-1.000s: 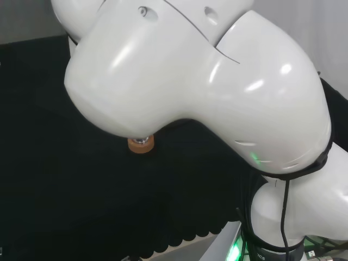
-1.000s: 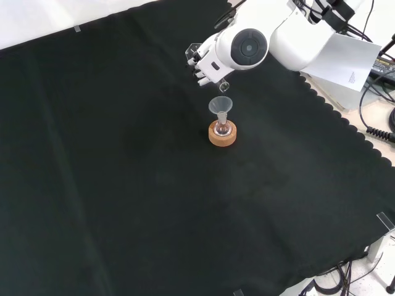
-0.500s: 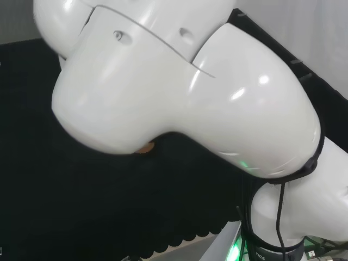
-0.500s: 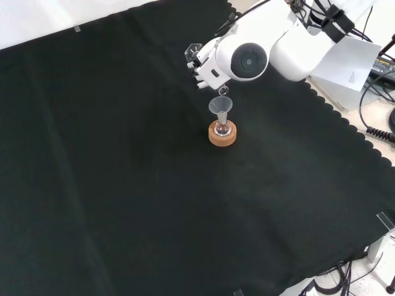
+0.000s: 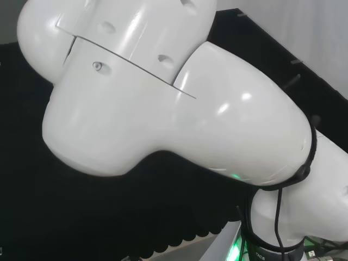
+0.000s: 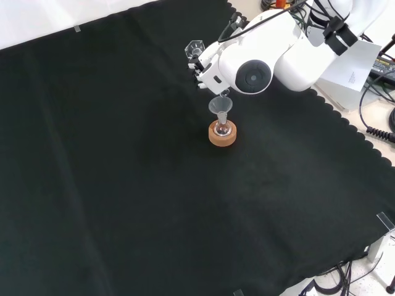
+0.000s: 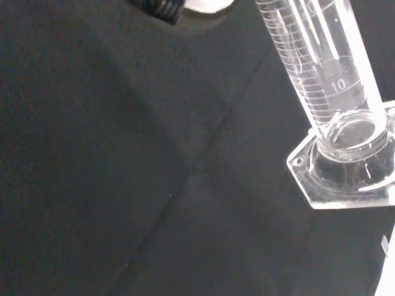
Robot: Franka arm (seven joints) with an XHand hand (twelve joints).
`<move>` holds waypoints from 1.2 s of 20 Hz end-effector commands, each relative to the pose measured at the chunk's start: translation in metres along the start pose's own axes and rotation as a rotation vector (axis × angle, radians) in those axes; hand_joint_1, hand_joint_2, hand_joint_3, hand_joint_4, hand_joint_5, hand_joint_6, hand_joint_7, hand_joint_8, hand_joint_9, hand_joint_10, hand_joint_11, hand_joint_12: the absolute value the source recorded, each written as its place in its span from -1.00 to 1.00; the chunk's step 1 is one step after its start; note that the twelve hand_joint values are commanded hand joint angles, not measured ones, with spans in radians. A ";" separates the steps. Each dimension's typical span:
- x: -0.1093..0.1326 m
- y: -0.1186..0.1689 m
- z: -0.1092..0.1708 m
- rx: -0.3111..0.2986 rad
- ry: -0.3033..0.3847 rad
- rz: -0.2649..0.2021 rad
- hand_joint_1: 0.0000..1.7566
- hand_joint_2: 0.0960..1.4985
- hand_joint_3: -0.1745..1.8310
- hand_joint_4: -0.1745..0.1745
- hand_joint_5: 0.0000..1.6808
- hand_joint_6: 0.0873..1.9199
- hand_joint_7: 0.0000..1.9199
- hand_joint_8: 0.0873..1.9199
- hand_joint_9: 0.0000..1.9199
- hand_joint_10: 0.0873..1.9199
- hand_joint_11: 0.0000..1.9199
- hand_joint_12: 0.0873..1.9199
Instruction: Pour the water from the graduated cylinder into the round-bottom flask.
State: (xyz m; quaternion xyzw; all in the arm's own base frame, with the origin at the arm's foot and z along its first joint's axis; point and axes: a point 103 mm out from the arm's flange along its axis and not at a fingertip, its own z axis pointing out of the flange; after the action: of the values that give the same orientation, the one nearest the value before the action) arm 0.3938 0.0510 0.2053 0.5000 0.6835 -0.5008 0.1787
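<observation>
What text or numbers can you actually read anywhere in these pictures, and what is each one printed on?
"10" – printed on the graduated cylinder beside its scale lines, in the wrist view.
The cylinder's finer scale marks carry no other number that can be read.
The white sheet of paper at the bench's edge in the front view has a small block of print, too small to read.

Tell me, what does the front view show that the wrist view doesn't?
The front view shows the funnel sitting in the round-bottom flask on its cork ring, with the hand tipping the graduated cylinder above it. The wrist view shows the cylinder's printed scale lines and hexagonal foot up close. Both show the cylinder and the black cloth.
</observation>
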 end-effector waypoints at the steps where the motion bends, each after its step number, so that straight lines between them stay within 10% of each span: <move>1: 0.000 -0.002 -0.006 0.016 -0.022 0.005 0.31 0.17 -0.38 -1.00 0.15 0.11 0.33 -0.81 0.50 -1.00 0.30 -0.32; 10: -0.004 -0.001 -0.004 0.036 -0.014 0.009 0.31 0.17 -0.38 -1.00 0.15 0.11 0.33 -0.81 0.50 -1.00 0.30 -0.32; 23: -0.015 -0.004 -0.003 -0.095 0.265 -0.025 0.31 0.17 -0.38 -1.00 0.15 0.11 0.33 -0.81 0.50 -1.00 0.30 -0.32; 24: -0.015 -0.004 -0.003 -0.110 0.282 -0.027 0.36 0.25 -0.53 -1.00 0.16 0.07 0.24 -0.55 0.50 -1.00 0.30 -0.33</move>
State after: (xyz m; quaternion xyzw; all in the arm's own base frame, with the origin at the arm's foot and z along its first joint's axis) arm 0.3973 0.0439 0.2191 0.5347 0.7015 -0.4516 0.1342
